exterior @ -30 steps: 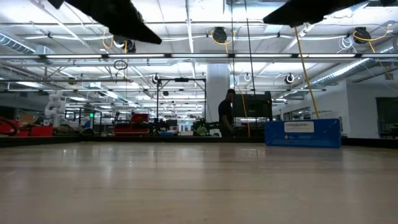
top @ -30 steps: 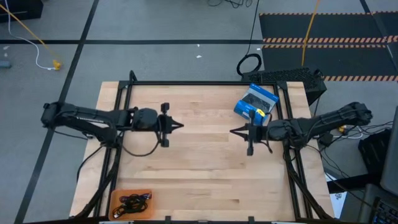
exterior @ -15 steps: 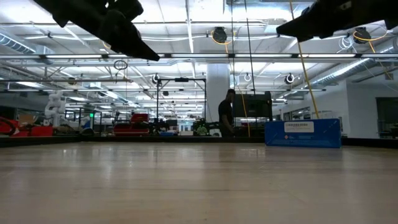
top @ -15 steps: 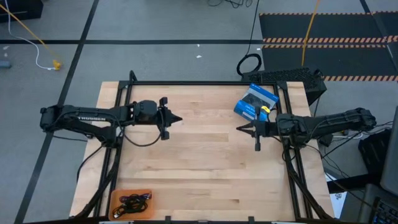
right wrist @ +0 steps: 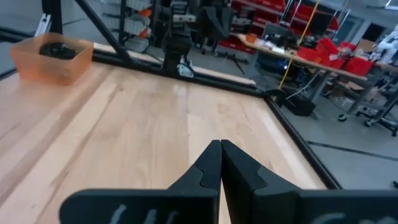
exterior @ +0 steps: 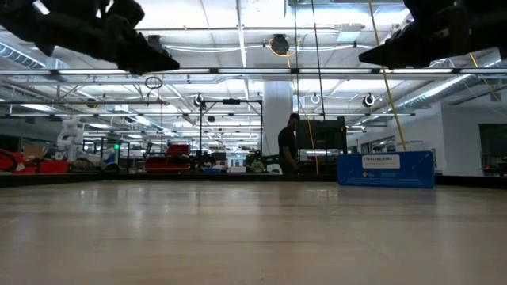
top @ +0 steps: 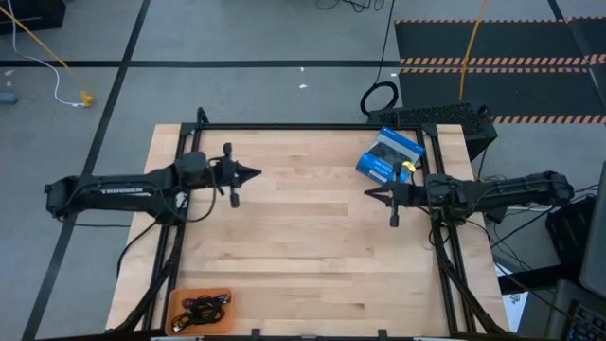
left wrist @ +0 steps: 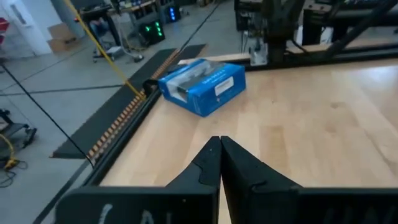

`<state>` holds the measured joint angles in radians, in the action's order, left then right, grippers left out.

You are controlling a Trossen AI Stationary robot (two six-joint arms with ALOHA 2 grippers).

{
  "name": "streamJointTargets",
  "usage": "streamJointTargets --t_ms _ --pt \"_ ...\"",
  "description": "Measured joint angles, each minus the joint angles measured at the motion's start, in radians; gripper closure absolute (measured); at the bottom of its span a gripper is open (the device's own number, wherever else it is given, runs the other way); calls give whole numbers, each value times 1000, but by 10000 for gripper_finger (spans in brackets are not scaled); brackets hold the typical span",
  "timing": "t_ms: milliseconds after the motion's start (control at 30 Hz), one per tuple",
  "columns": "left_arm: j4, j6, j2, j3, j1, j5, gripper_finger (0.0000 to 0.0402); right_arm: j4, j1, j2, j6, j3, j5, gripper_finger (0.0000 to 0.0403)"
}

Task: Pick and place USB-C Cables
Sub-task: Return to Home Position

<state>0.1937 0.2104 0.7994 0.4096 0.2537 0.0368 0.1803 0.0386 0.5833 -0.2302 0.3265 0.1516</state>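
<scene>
The wooden table fills the middle of the high view, bare across most of its top. The left arm reaches in from the left side. The left gripper hangs above the far-left part of the board, and its fingers are pressed together on nothing. The right arm comes in from the right. The right gripper is above the right-centre, and its fingers are likewise closed and empty. A blue box lies flat near the far-right corner, just beyond the right gripper.

The orange bin sits at the near-left corner, well apart from both grippers. The USB-C Cables lie inside it as one dark tangle. The right wrist view shows a black coil over the rim, but the separate cables cannot be told apart.

Such cables are probably light, limp and a little springy, with a smooth jacket. A single strand would likely slip from a pinch. The surest hold looks to be across the bunched middle of a coil, where several turns lie together, not at a plug end. Heaped together as they are, lifting one may drag its neighbours, and the light bin could shift.
</scene>
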Motion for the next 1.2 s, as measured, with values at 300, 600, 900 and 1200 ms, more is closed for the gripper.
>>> streamJointTargets --t_ms 300,600,900,1200 --pt "121 -14 -95 -103 8 53 393 159 -38 -18 -2 -87 -78 401" --pt "144 -86 -94 -153 -13 -56 398 187 -87 -18 13 -139 -77 401" --pt "181 -114 -94 -211 -44 -161 400 213 -116 -30 8 -196 -76 401" --pt "184 -125 -94 -231 -78 -223 400 286 -124 -54 -17 -235 -76 401"
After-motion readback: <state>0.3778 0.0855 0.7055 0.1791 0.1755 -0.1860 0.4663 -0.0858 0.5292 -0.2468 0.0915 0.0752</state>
